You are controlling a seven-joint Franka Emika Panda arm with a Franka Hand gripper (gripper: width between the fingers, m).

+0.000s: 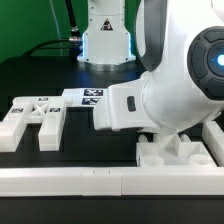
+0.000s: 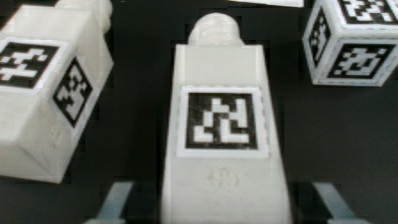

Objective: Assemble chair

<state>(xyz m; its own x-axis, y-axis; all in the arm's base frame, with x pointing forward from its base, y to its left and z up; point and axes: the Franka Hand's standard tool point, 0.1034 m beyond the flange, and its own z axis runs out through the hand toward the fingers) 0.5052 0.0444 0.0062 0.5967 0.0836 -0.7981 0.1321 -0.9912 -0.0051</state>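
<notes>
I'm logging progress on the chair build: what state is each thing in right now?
end effector: closed on the centre bar, gripping it.
centre bar: lying flat, tag up, gripped.
neighbouring bar: lying flat, tag up, loose.
tagged block: loose, apart from the centre bar.
knobbed piece: lying beside the rail, unjoined.

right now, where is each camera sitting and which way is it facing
Exterior view: low beside the table, facing across it at tagged chair parts; the arm fills the exterior view's right.
Wrist view: on the wrist, looking down on a tagged bar held in the closed gripper.
Shared: tagged chair parts on the dark table; which ones match, I cannot tell.
</notes>
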